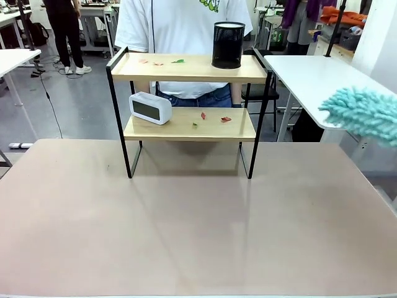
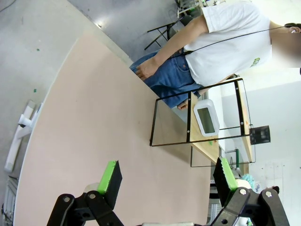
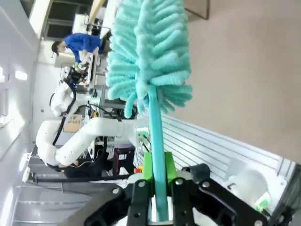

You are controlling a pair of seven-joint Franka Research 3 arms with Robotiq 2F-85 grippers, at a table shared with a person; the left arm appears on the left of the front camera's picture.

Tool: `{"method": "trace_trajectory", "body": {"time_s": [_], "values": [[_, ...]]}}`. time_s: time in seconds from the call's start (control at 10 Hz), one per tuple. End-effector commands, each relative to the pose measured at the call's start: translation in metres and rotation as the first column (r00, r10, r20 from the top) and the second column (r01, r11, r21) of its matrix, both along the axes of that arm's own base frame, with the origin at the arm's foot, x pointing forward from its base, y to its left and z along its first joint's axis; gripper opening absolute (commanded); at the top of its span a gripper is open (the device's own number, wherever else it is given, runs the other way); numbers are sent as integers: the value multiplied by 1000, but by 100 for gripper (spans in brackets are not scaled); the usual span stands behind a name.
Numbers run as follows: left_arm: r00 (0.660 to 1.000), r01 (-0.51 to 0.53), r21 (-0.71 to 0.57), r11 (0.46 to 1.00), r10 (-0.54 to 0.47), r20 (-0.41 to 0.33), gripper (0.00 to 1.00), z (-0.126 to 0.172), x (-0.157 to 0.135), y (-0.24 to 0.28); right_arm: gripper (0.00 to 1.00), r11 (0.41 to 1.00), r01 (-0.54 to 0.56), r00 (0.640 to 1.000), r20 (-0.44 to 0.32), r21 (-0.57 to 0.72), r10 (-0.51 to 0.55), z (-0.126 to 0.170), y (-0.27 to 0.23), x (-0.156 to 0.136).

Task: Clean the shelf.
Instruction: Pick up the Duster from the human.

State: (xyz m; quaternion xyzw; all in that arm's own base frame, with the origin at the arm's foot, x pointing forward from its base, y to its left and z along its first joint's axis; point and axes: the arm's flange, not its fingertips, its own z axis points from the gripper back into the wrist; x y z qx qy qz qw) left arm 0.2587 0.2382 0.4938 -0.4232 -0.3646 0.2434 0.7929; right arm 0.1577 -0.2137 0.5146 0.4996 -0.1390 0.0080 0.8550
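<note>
The shelf, a two-tier wooden rack in a black frame, stands at the table's far middle. Small red and green scraps lie on both boards. A white digital clock sits on the lower board's left, a black mesh cup on the upper board's right. A teal fluffy duster hovers at the right edge, well clear of the shelf. My right gripper is shut on the duster's handle. My left gripper is open over the table, with the shelf far ahead.
A person in a white shirt stands right behind the shelf. White tables sit at the right and far left. The brown tabletop stretches wide in front of the shelf.
</note>
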Motion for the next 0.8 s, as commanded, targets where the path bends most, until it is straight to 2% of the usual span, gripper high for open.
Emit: {"method": "trace_trajectory", "body": {"time_s": [0.0,0.1,0.7], "values": [[1000,9,2,1000,-9,27,100,-1,1,1,0,997,-32,999,-16,-70,31,-16,-15,11],[1000,9,2,1000,-9,27,100,-1,1,1,0,1000,0,1000,0,0,0,0,0,0],[1000,9,2,1000,-9,27,100,-1,1,1,0,1000,0,1000,0,0,0,0,0,0]]}}
